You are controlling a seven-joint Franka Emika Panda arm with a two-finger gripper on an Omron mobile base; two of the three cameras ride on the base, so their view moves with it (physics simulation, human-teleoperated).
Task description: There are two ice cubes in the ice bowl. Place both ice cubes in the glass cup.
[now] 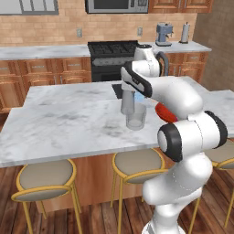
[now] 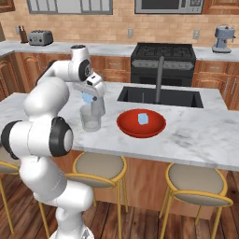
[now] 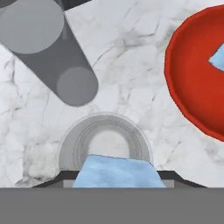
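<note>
My gripper (image 2: 88,96) is shut on one pale blue ice cube (image 2: 87,97) and holds it just above the glass cup (image 2: 91,119). In the hand view the held ice cube (image 3: 116,170) sits between my fingertips, straight over the mouth of the glass cup (image 3: 105,138). The red ice bowl (image 2: 141,126) stands to the cup's right with the second ice cube (image 2: 143,119) lying in it. In the left base view the gripper (image 1: 138,97) hangs over the glass cup (image 1: 136,119), and my arm hides most of the ice bowl (image 1: 164,113).
A taller grey capped cylinder (image 2: 98,106) stands right behind the cup, close to my hand. A sink (image 2: 161,97) with a dark faucet lies behind the bowl. Round stools (image 2: 99,166) line the counter's front edge.
</note>
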